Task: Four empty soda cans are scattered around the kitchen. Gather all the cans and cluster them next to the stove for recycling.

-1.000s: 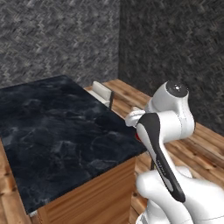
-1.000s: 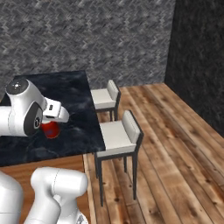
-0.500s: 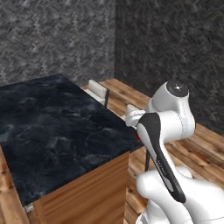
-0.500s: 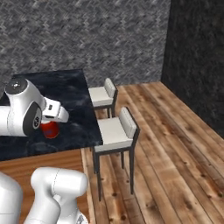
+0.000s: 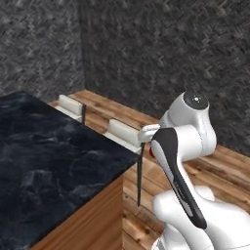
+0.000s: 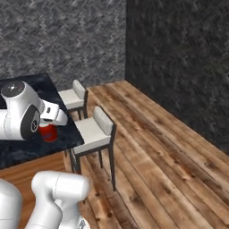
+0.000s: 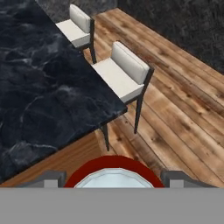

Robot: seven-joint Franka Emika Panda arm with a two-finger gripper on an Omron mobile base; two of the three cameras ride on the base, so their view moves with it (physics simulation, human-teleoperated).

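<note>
Hand view: the gripper (image 7: 113, 177) clasps a red soda can with a silver top (image 7: 113, 175) between its fingers, above the black marbled counter's corner (image 7: 114, 104). Two white-seated stools (image 7: 123, 75) line that edge; open wood plank floor (image 6: 170, 152) lies beyond.

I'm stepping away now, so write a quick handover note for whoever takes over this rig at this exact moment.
Gripper: shut on a red soda can, one finger on either side of its silver top.
Place: the can hangs at the corner of the black marbled counter, beside two white stools.
Done: one can picked up.
Left: carry it to the stove and set it down there, then gather the others. No stove or other cans in sight here.
</note>
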